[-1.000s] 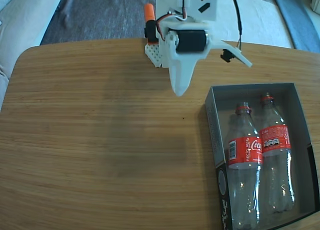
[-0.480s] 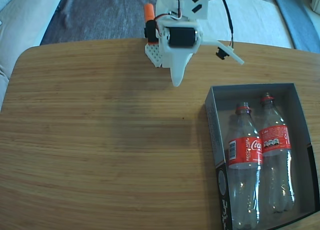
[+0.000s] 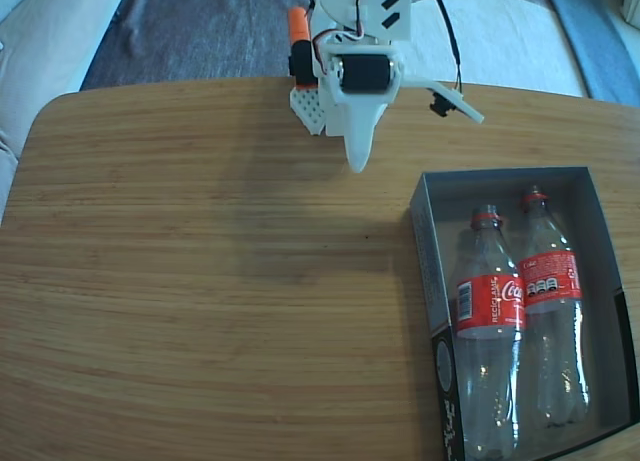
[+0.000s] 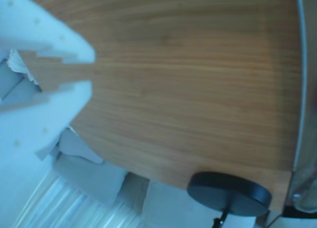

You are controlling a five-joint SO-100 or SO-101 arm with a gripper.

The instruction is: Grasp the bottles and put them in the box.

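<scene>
Two clear bottles with red labels lie side by side inside the box (image 3: 423,251) at the right front of the table, necks pointing to the far side: one on the left (image 3: 488,321), one on the right (image 3: 550,301). My white gripper (image 3: 357,161) hangs over the table's far edge, up and left of the box, well apart from it. Its jaws are together in one point with nothing between them. In the wrist view the gripper (image 4: 91,69) enters from the left over bare wood, its toothed fingers (image 4: 54,40) almost touching.
The arm's base with an orange part (image 3: 298,26) stands at the table's far edge. The wooden table (image 3: 200,281) stretches left of the box. A black round disc (image 4: 229,192) sits beyond the table's edge in the wrist view.
The gripper has drawn back toward the table's far edge, away from the box. The bottles and box have not moved.
</scene>
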